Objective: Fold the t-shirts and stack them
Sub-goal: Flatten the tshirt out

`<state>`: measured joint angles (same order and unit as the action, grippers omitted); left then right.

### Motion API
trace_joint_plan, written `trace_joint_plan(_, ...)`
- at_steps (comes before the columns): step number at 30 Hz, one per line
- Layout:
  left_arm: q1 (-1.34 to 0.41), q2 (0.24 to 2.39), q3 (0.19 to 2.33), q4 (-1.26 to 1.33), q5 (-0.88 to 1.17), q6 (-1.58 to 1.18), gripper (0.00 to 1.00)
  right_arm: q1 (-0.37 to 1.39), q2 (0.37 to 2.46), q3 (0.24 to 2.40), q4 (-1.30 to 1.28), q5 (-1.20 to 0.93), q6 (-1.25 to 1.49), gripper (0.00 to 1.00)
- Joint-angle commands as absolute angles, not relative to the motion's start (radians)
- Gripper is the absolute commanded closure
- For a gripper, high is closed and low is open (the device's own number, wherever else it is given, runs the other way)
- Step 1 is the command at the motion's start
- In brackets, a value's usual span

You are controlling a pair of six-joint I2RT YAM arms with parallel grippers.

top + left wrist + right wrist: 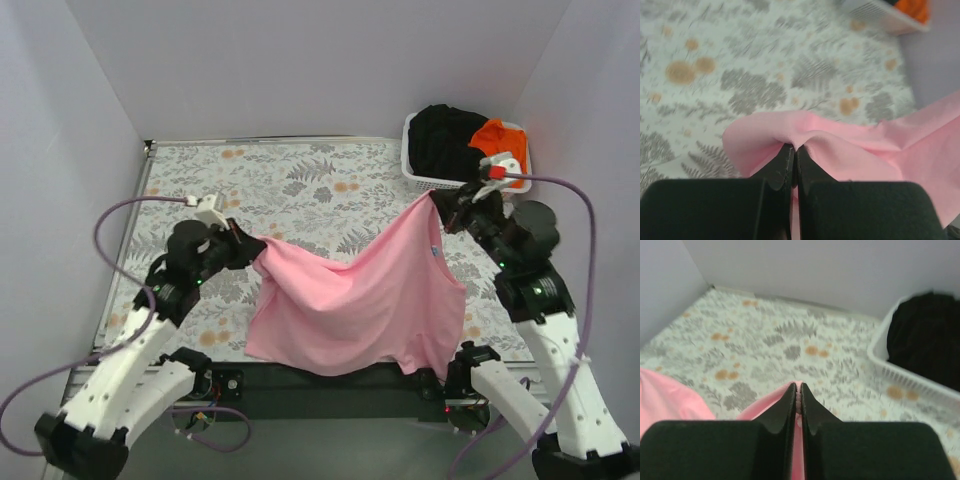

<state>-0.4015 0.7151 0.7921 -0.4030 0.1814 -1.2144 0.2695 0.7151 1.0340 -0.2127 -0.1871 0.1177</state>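
Observation:
The light pink t-shirt (350, 295) hangs stretched between my two grippers above the floral table, its lower part draping over the near edge. My left gripper (252, 248) is shut on its left end; the pinched pink cloth (840, 150) bunches at the fingertips. My right gripper (437, 204) is shut on its right upper corner, and the wrist view shows a thin pink edge (798, 390) between the jaws. The black t-shirt (445, 140) and the bright orange t-shirt (497, 135) lie in the basket at the back right.
The white lattice basket (425, 180) stands at the table's back right corner, close to my right gripper; it also shows in the right wrist view (900, 375). White walls enclose the table on three sides. The floral tablecloth (280, 180) covers the table.

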Motion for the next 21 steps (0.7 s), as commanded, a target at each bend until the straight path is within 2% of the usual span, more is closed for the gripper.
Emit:
trace_joint_plan(1, -0.402, 0.888, 0.719, -0.339, 0.080, -1.232, 1.00, 0.268, 0.822, 0.896, -0.028, -0.084, 0.146, 0.99)
trace_joint_plan(3, -0.402, 1.022, 0.729, -0.299, 0.072, -1.217, 1.00, 0.267, 0.886, 0.825, 0.032, -0.071, 0.134, 0.99)
trace_joint_plan(8, -0.403, 1.299, 0.817, -0.298, -0.057, -1.158, 1.00, 0.265, 1.106, 0.864, 0.112, -0.005, 0.109, 0.99)
trace_joint_plan(15, -0.399, 1.423, 0.936, -0.226, -0.185, -1.085, 0.99, 0.259, 1.299, 1.020, 0.140, 0.120, 0.104, 0.99)
trace_joint_plan(17, -0.393, 1.481, 0.997, -0.227, -0.224, -1.065, 0.79, 0.255, 1.351, 1.087, 0.140, 0.121, 0.100, 0.99)
trace_joint_plan(18, -0.393, 1.500, 1.020, -0.238, -0.247, -1.065, 0.60, 0.252, 1.405, 1.110, 0.138, 0.124, 0.095, 0.98)
trace_joint_plan(19, -0.390, 1.515, 1.041, -0.244, -0.268, -1.066, 0.34, 0.250, 1.428, 1.150, 0.129, 0.132, 0.095, 0.85)
trace_joint_plan(20, -0.388, 1.529, 1.067, -0.253, -0.281, -1.063, 0.04, 0.245, 1.451, 1.164, 0.117, 0.135, 0.094, 0.46)
trace_joint_plan(21, -0.388, 1.529, 1.080, -0.258, -0.308, -1.060, 0.04, 0.245, 1.480, 1.178, 0.104, 0.143, 0.094, 0.22)
